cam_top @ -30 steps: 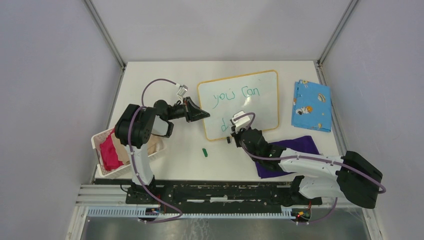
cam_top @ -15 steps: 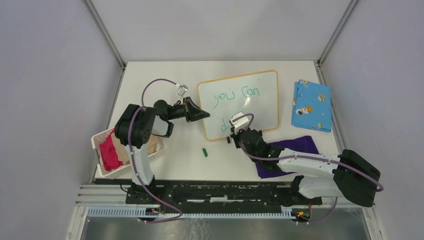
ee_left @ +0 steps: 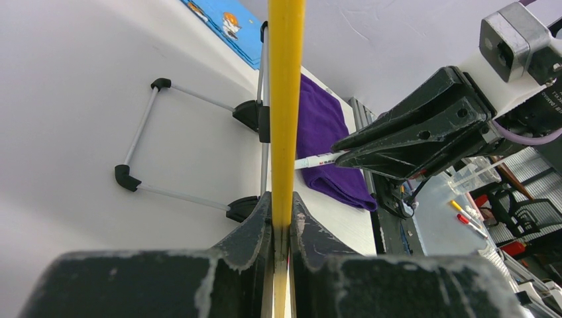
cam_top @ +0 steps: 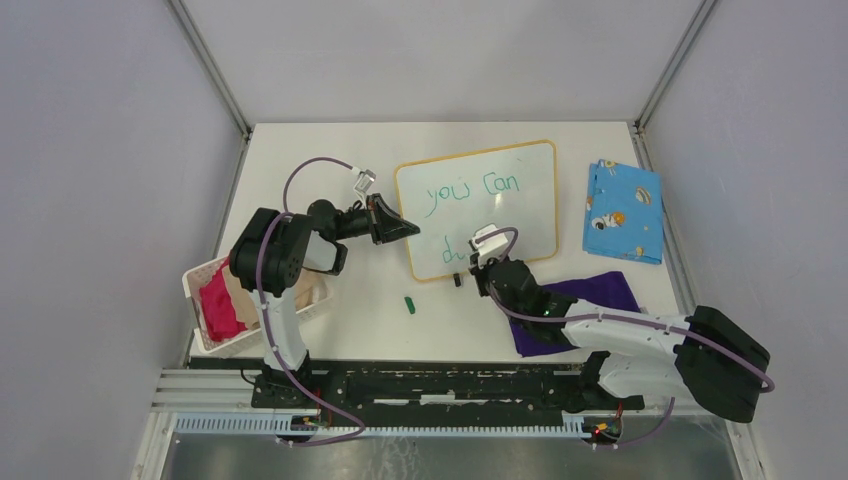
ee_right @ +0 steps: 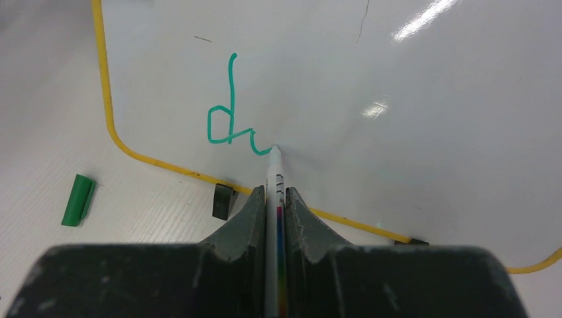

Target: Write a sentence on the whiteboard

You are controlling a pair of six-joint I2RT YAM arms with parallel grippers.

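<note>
— Where is the whiteboard (cam_top: 530,225) found?
— It is seen in the upper middle of the top view, propped up on the white table (cam_top: 360,330) and turned slightly. In the right wrist view the upper part of the frame is filled by it.
— What is written on it?
— The sentence (cam_top: 470,190) is only partly there. The words "you can" are read in green on the upper line. On the lower line, near the lower left corner of the board, a "d" and a short stroke after it are seen.
— How is the left gripper (cam_top: 405,228) held?
— It is closed on the left edge of the whiteboard. In the left wrist view the yellow rim is pinched between the two fingers (ee_left: 248,232).
— And the right gripper (ee_right: 275,199)?
— It is closed on a marker (ee_right: 274,169). The board is touched by the marker tip at the end of the green stroke.
— What else is on the table?
— A green cap (cam_top: 409,304) is seen below the board, apart from it. A blue patterned cloth (cam_top: 623,211) is placed at the right of the board, and a purple cloth (cam_top: 600,288) is partly covered by the right arm. A white basket (cam_top: 192,285) with something pink inside is seen at the lower left.
</note>
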